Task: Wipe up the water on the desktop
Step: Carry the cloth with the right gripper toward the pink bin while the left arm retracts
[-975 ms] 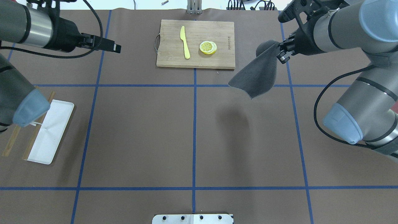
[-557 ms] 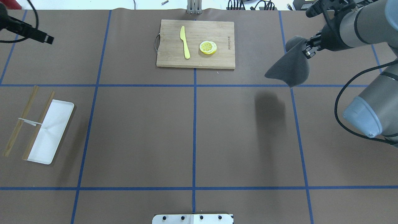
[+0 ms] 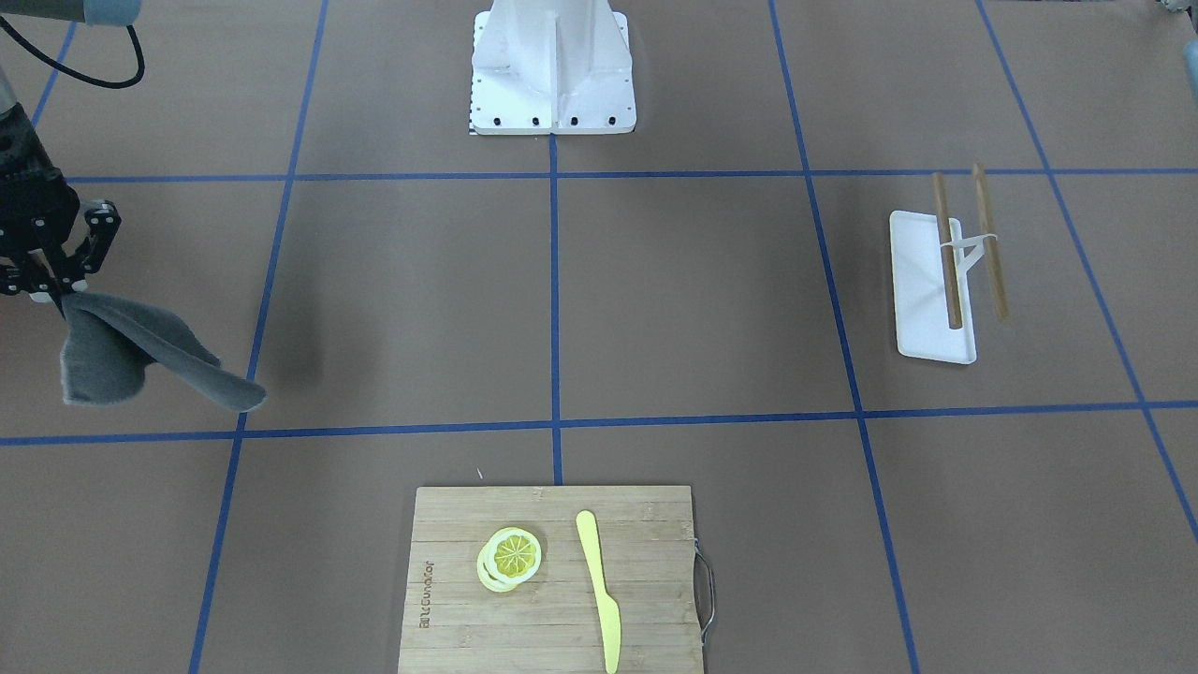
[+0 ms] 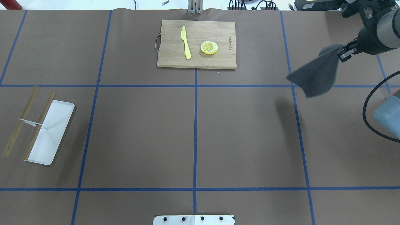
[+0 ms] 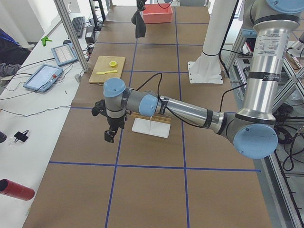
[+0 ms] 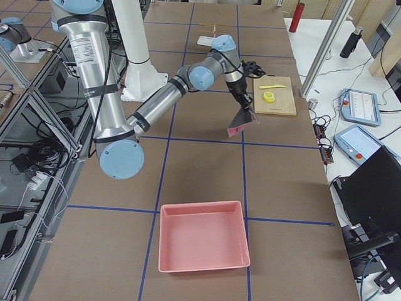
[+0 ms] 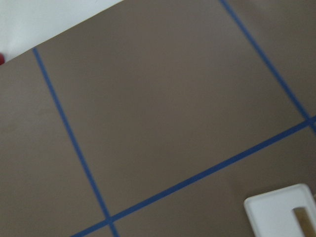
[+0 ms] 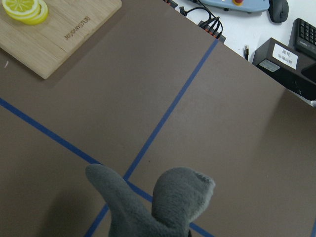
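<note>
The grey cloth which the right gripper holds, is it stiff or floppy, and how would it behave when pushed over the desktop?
Probably floppy: the grey cloth hangs in folds from the right gripper, pinched at one edge. It seems light, as that small grip carries it. Pushed over the desktop, it would likely bunch up.

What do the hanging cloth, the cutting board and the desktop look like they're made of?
Grey cloth: soft napped fabric, perhaps microfibre or fleece; it droops in folds from the right gripper and its edge looks fuzzy.
Cutting board: pale bamboo or wood, matte, with visible strip grain.
Desktop: matte brown sheet, paper-like, with no glare.
</note>
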Robot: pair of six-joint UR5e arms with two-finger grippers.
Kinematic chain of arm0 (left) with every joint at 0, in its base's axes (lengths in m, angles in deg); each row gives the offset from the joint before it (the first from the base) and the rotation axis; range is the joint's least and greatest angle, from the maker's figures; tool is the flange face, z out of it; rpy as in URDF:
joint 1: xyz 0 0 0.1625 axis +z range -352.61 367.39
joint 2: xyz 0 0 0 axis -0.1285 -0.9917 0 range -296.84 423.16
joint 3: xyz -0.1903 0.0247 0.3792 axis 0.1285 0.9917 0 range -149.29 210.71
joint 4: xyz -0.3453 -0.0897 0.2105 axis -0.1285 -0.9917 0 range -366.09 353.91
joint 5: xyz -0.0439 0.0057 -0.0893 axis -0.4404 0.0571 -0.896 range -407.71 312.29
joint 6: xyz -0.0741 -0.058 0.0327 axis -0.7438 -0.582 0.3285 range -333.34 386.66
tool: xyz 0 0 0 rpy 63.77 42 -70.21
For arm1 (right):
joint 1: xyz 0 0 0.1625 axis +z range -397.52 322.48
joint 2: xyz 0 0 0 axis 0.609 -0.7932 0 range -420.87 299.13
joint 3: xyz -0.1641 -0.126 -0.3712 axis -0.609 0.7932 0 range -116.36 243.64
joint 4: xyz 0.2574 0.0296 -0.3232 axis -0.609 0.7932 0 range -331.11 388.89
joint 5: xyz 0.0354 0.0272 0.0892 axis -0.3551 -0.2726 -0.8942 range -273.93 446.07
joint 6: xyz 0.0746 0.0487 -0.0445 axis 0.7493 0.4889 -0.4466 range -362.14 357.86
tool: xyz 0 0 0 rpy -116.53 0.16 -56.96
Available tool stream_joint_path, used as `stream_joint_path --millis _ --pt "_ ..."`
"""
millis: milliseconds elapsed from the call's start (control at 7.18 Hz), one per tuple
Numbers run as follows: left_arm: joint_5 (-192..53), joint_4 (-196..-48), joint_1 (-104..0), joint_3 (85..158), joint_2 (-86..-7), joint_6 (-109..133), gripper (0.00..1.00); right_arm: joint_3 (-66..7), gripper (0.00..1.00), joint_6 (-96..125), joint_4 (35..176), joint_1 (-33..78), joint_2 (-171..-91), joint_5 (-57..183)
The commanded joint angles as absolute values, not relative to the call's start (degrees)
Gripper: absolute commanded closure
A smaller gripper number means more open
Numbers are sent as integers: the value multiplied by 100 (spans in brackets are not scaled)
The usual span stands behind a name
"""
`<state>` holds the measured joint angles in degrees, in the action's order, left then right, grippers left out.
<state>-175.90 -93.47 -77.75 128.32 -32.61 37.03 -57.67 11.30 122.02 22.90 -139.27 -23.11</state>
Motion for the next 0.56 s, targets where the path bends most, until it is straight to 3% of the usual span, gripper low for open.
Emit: stream_joint_path --millis 0,418 --pt "-17577 -8905 -8346 12572 -2915 3853 1 -6168 100 930 12768 2480 -14792 -2353" --pt "-18339 -9028 -8657 12973 -2089 3006 1 -6108 100 629 12724 2471 -15306 -2362"
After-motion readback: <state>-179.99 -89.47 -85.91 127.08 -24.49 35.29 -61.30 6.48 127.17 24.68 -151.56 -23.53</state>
